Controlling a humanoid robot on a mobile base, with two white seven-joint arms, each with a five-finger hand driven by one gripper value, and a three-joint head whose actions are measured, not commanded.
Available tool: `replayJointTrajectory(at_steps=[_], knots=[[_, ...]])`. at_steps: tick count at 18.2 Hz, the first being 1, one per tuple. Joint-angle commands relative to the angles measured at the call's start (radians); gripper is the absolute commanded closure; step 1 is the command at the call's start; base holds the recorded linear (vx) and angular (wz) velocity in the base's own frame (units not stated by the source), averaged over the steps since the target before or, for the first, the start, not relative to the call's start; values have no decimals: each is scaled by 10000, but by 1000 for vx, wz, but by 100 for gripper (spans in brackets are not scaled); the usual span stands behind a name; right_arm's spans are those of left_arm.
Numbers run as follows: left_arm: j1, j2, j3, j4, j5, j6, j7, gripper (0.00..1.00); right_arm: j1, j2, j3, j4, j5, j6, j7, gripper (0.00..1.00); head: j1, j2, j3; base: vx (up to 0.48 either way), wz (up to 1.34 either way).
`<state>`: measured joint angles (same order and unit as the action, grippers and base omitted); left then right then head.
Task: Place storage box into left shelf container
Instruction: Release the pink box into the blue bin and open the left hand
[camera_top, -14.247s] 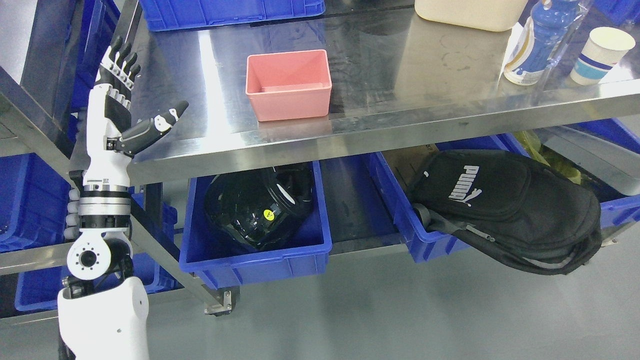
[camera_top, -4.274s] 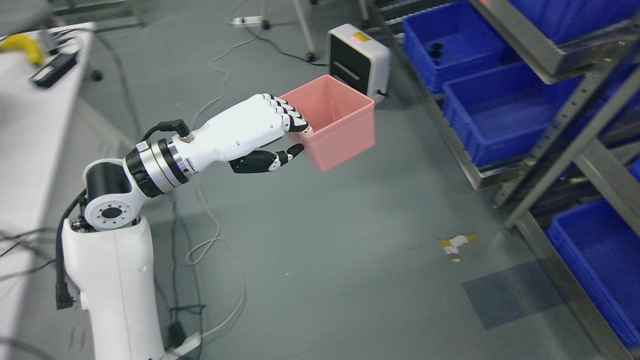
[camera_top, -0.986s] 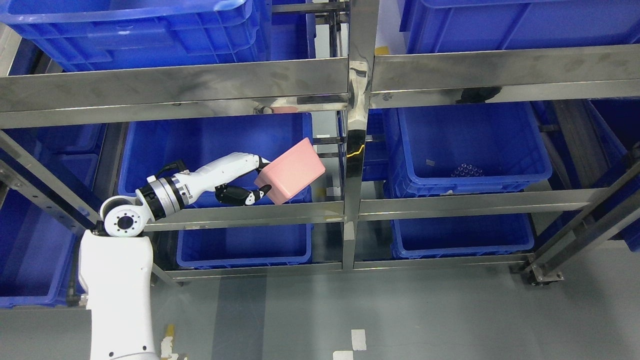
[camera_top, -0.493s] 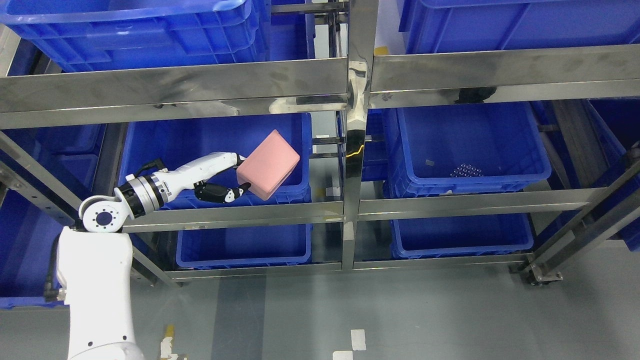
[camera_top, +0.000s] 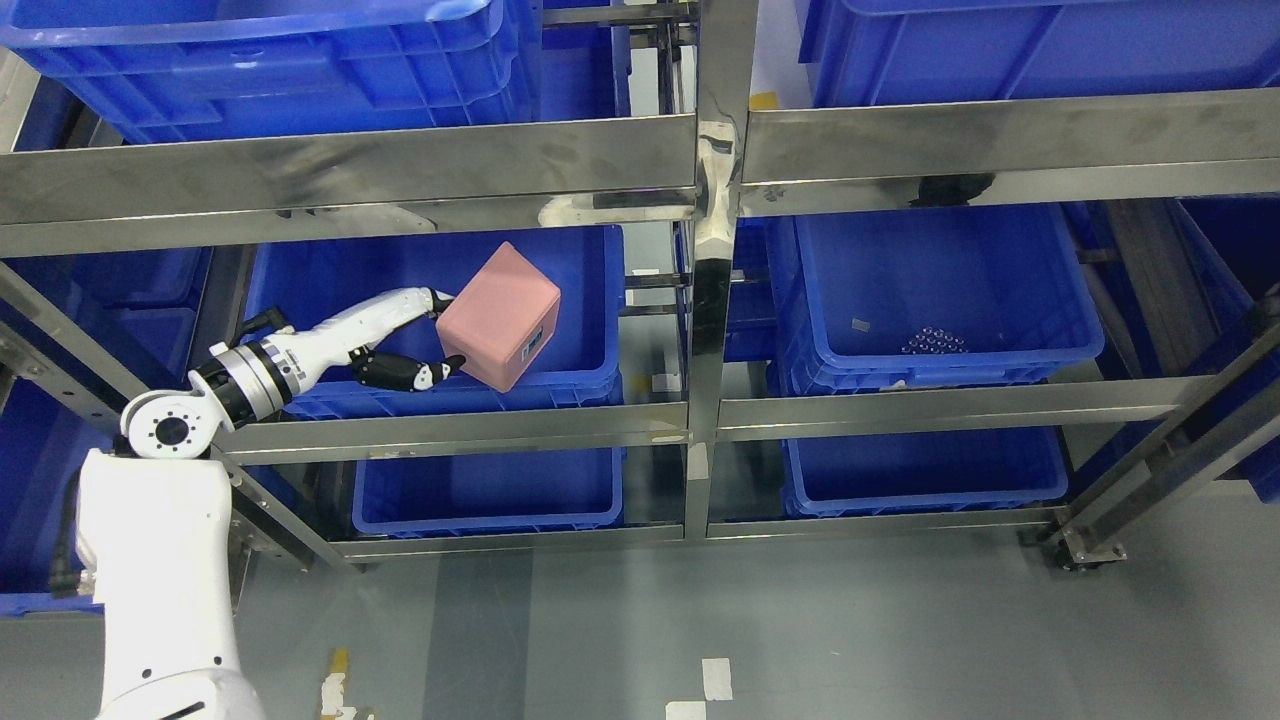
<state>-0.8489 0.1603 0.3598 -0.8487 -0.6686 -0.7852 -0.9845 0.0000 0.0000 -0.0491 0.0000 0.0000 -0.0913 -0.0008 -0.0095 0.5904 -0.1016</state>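
Left hand (camera_top: 415, 345) fingers clamped on the pink storage box (camera_top: 497, 315) — tipped bottom-out, held over the left blue shelf bin (camera_top: 590, 300) — not released yet, drop remains.

You are looking at a storeroom or warehouse bay: a stainless steel rack (camera_top: 715, 300) of bolted beams and uprights fills the view, its tiers lined with matching blue plastic bins (camera_top: 940, 290). The rack stands on a plain grey floor (camera_top: 800, 630) marked with small strips of tape (camera_top: 715, 678), the kind of bare, orderly setting used for sorting stock.
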Motion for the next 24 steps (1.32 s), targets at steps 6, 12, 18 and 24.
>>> replayJointTrajectory(at_steps=[6, 12, 18, 24], knots=[[67, 269, -69, 557, 43, 60, 795, 21, 77, -175, 0, -175, -31, -7, 8, 0, 0, 0, 0, 0, 0], [98, -1185, -115, -299, 364, -2, 719, 8, 77, -175, 0, -175, -31, -7, 8, 0, 0, -2, 0, 0, 0], [1232, -1429, -2382, -578, 3792, 90, 1114, 4, 77, -175, 0, -175, -31, -7, 8, 0, 0, -1, 0, 0, 0], [3452, -1429, -3121, -2446, 5274, 60, 5952, 0, 77, -175, 0, -175, -31, -7, 8, 0, 0, -2, 0, 0, 0]])
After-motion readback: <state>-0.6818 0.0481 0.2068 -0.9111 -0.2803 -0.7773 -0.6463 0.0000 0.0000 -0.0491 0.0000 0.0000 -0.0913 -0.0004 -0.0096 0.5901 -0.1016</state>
